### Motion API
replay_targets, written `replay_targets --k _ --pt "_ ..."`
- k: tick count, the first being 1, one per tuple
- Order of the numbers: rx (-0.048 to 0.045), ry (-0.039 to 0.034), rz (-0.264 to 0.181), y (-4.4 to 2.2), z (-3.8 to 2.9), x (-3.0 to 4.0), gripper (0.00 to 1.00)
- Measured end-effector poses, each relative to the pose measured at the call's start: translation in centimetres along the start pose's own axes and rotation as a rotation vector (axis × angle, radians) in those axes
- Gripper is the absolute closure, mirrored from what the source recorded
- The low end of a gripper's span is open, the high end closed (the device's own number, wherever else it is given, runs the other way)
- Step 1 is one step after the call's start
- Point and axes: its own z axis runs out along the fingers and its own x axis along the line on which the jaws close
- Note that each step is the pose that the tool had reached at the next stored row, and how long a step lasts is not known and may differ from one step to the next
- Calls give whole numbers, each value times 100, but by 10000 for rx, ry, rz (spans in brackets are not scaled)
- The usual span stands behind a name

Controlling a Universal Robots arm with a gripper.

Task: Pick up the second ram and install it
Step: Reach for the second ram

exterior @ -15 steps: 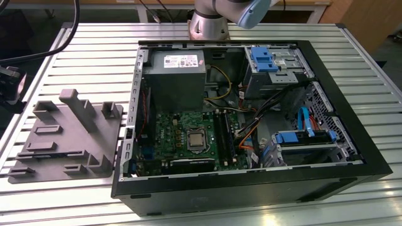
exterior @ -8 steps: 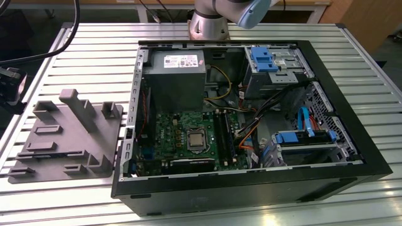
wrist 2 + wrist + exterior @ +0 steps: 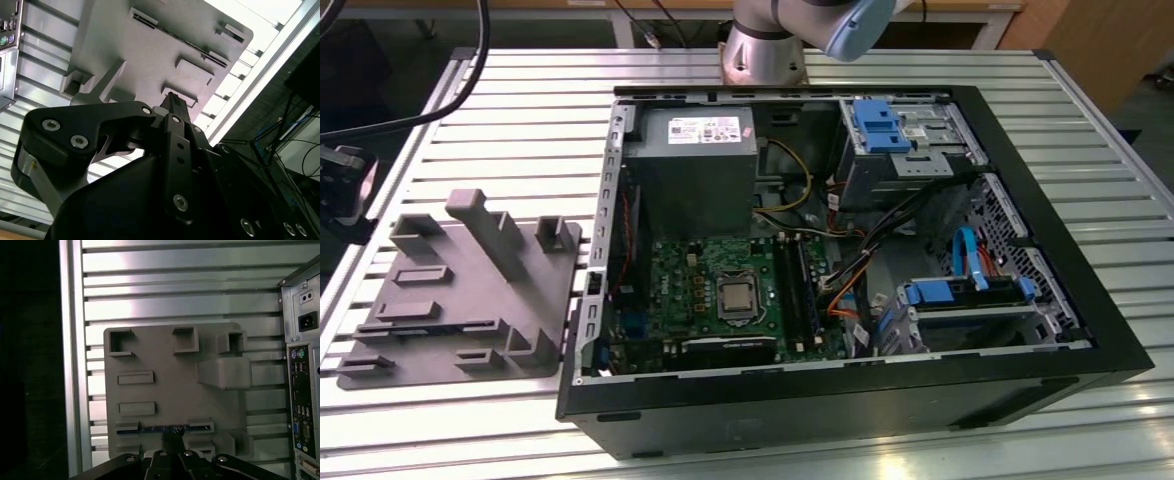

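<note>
Over the grey holder tray (image 3: pixel 170 390) on the slatted counter (image 3: pixel 175 290), beside the open computer case (image 3: pixel 854 390), the tool (image 3: pixel 172 436) hangs fully closed with nothing gripped, while the second ram (image 3: pixel 150 429) stands on edge in a tray slot, in line with the tool's tip and untouched.

Matt grey plastic holder tray (image 3: pixel 175 375), slightly rough-looking, on a table (image 3: pixel 494 100) of ribbed bare aluminium, satin with bright glare. The gripper (image 3: pixel 172 102) is matt black with shiny metal screw heads (image 3: pixel 50 124). The computer case (image 3: pixel 854 400) has a matt black shell and bare grey sheet metal inside.
</note>
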Motion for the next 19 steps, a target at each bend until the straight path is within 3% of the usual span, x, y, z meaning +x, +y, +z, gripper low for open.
replay_targets --k 19 --pt "1 8 0 -32 68 0 89"
